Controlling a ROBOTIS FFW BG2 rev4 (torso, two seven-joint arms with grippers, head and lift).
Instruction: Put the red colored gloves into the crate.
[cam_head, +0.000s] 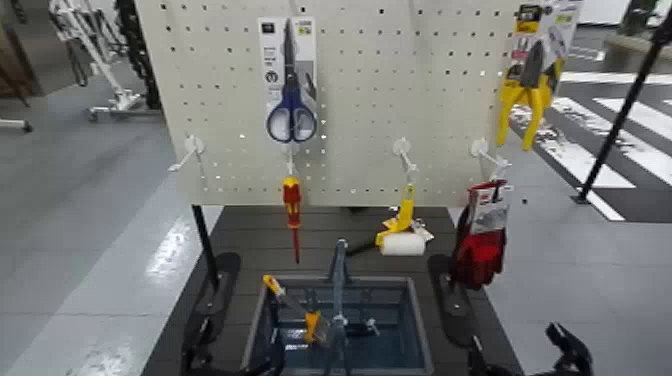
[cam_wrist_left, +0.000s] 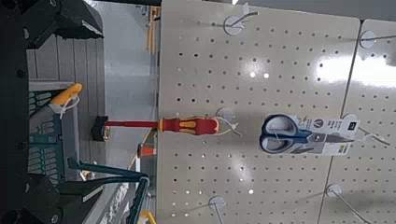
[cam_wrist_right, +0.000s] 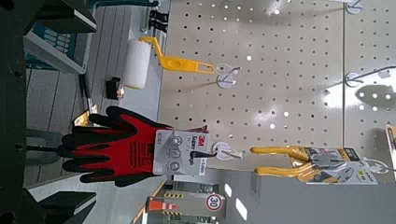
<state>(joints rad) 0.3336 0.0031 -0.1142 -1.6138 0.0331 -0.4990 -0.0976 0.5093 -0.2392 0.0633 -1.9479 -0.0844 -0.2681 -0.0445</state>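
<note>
Biggest thing first: the white pegboard (cam_head: 340, 90) fills the far side, with everything hanging off little hooks. Below it sits the grey-blue crate (cam_head: 421, 325), open top, with its handle (cam_head: 339, 295) standing up across the middle.

Right tool (cam_head: 515, 348) is low on the right, spread wide, nothing in it. Left tool (cam_head: 238, 350) is also spread and empty, down by the crate's left side; looks like it's just waiting.

Now the red gloves (cam_head: 481, 245): hanging by their card (cam_head: 491, 205) on the lower right hook (cam_head: 488, 155), outside the crate and a bit right of it. So I'd call this the approach step, no grab yet. Next I'd bring the right tool up to the gloves, close on the card or cuffs, ease the loop off the hook, then swing left and lower them in.

Other stuff: blue scissors (cam_head: 291, 115) up high, yellow pliers (cam_head: 528, 90) above and right of the gloves, a paint roller (cam_head: 403, 243) hanging between gloves and crate middle, and a red-and-yellow screwdriver (cam_head: 292, 215) further left. The roller's the one I'd worry about on the way over. Crate's already got an orange-handled item (cam_head: 318, 327) leaning inside, and that handle could snag the fingers of the gloves, so I'd drop them in the right half.
</note>
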